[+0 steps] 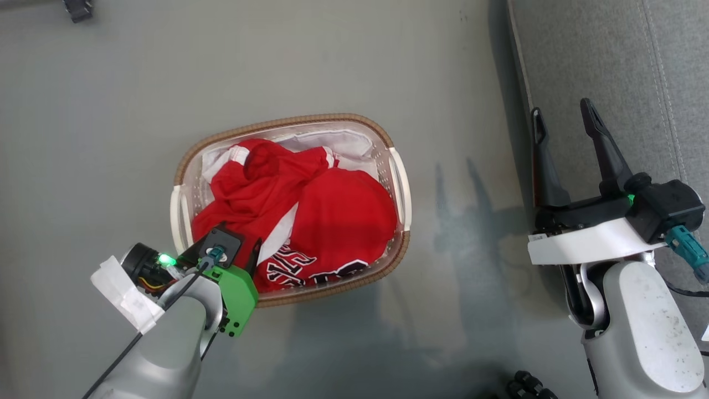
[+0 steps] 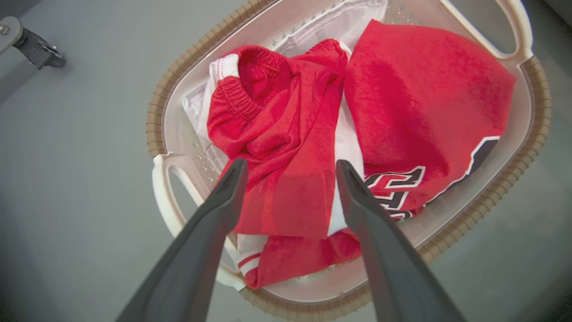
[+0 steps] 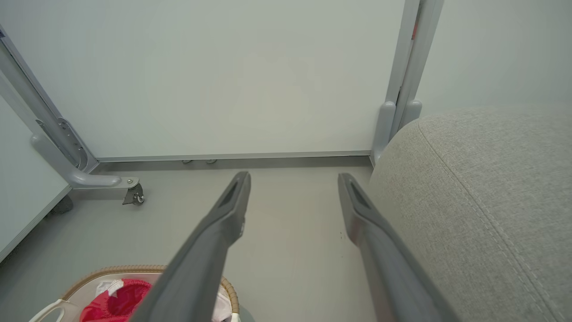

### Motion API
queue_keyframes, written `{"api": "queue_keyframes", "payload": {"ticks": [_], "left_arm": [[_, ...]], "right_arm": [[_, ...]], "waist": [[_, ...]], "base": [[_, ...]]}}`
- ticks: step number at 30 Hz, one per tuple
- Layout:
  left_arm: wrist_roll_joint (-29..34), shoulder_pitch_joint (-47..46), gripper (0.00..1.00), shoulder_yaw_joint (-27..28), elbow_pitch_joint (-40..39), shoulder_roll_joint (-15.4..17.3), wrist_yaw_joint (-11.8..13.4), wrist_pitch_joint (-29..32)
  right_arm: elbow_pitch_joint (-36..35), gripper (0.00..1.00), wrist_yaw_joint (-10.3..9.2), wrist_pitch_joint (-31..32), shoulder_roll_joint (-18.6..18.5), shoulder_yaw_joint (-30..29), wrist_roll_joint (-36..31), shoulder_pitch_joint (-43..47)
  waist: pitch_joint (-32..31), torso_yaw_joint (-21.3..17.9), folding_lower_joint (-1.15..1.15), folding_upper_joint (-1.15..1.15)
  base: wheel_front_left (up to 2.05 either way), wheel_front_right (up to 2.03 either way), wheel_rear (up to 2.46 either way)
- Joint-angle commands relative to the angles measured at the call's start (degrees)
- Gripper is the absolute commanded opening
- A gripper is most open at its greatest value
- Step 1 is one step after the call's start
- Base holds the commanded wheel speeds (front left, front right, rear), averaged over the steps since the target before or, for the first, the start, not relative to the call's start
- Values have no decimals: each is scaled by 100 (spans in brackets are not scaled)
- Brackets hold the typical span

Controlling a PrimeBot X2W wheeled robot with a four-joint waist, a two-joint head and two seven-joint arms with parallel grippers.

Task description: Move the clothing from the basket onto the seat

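Left forearm [image 1: 171, 343] occupies the near-left corner of the head view. Its green wrist mount [image 1: 238, 291] hides most of the left claw [image 2: 290, 167]. The left wrist view shows that claw spread wide and empty, hanging over the near-left part of the basket [image 1: 288, 123]; contact with the fabric cannot be judged.

Clothing [image 1: 310, 216] lies heaped inside the basket, which stands on the grey floor [image 1: 111, 138], left of the seat [image 1: 609, 66] and apart from it. Lettering on the near garment is partly folded under and unreadable. Loose white cloth shows at the far side, mostly covered.

Right claw [image 1: 562, 119] is spread wide, holding nothing, at the seat's left edge; whether it touches the cushion cannot be told. Seat is cut off at the right and far edges of the head view.
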Motion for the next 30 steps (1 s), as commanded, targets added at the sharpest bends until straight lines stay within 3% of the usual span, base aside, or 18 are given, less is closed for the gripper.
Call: {"api": "queue_keyframes", "payload": {"ticks": [1, 13, 21, 24, 27, 30], "left_arm": [[-73, -191, 100, -40, 95, 92, -8, -32], [-290, -575, 100, -503, 682, 293, -2, 160], [-146, -789, 98, -614, 1029, 254, 569, 373], [-116, -849, 87, -659, 1107, 219, 708, 487], [-146, -891, 57, -677, 1152, 189, 746, 532], [-186, -917, 36, -699, 1183, 159, 753, 554]], "right_arm": [[-38, 100, -4, -14, -19, 13, 76, -121], [-40, 100, -4, -14, -18, 140, 333, -315], [17, 100, -4, -14, -18, 176, 387, -341], [34, 100, -4, -14, -18, 203, 400, -369], [48, 100, -4, -14, -18, 224, 406, -390], [62, 100, -4, -14, -18, 242, 398, -387]], "waist": [[591, -435, -1, 0], [915, -632, -1, 0], [937, -631, -1, 0], [937, -623, -1, 0], [935, -626, -1, 0], [931, -635, -1, 0]], "base": [[0, 0, 0], [0, 0, 0], [0, 0, 0], [0, 0, 0], [0, 0, 0], [0, 0, 0]]}}
